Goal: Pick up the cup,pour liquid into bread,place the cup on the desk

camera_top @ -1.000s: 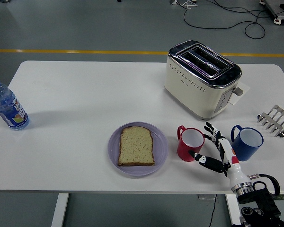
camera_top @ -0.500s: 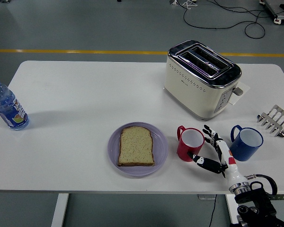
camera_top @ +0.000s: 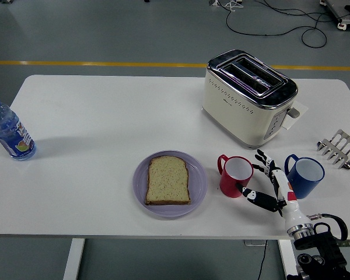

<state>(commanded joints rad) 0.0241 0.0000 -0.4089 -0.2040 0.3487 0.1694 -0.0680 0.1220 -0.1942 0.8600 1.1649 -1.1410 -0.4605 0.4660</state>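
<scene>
I note the red cup (camera_top: 234,176) standing upright just left of my right hand (camera_top: 270,188), its fingers (camera_top: 263,161) spread, bracketing the cup's right side, grasping nothing.

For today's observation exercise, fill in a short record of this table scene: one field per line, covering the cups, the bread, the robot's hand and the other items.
red cup: upright, right of the plate
right hand: open, fingers around the red cup's right side, not gripping
blue cup: upright, right of the hand
bread: one slice, flat on the purple plate
toaster: behind the cups
bottle: far left edge
metal rack: far right
left hand: not visible
</scene>
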